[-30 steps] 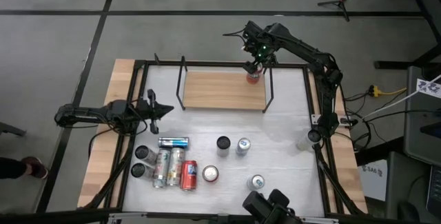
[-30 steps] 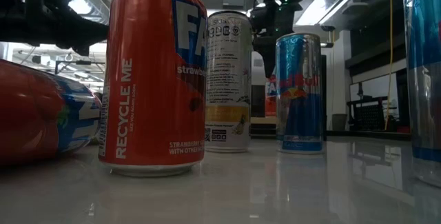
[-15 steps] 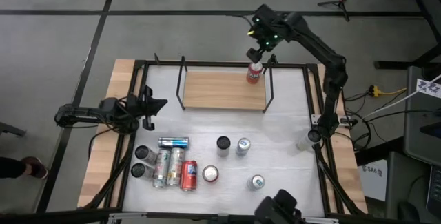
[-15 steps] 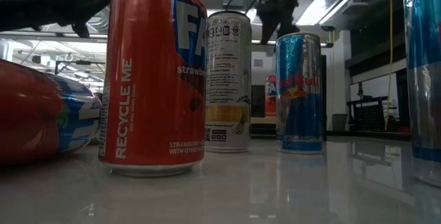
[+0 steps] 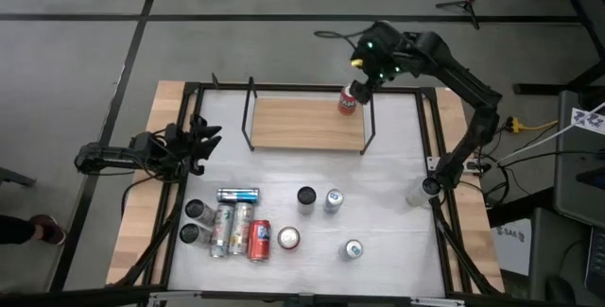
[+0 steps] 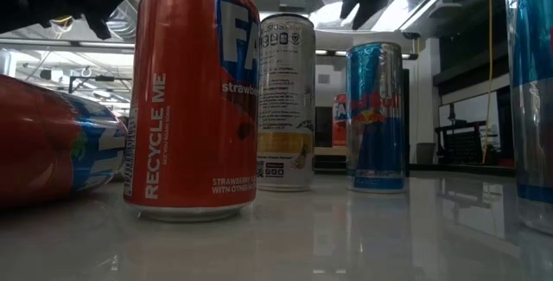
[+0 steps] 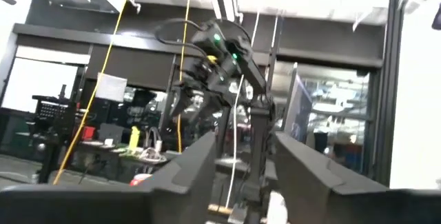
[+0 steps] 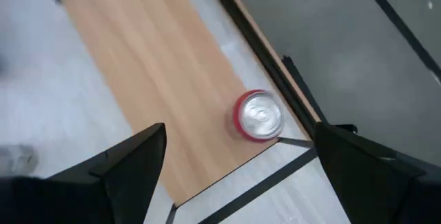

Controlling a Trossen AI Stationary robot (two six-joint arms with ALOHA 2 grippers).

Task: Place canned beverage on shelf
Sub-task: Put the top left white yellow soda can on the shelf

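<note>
- The high view is evenly and softly lit; the white tabletop (image 5: pixel 378 170) shows no hard shadows, only a faint grey patch under the shelf (image 5: pixel 307 123).
- In the low view, bright ceiling light panels (image 6: pixel 406 9) burn out behind the cans, leaving both arms as dark silhouettes.
- The glossy tabletop there mirrors the red can (image 6: pixel 194 91) and smears the overhead glare; nearest can edges are soft.
- The left wrist view is backlit, with blown-out ceiling fixtures and its own fingers (image 7: pixel 200 176) dark and out of focus.
- The right wrist view is bright but motion-blurred; the red can top (image 8: pixel 258 115) between the open jaws glints, the fingers (image 8: pixel 131 165) mere blurred black shapes.
</note>
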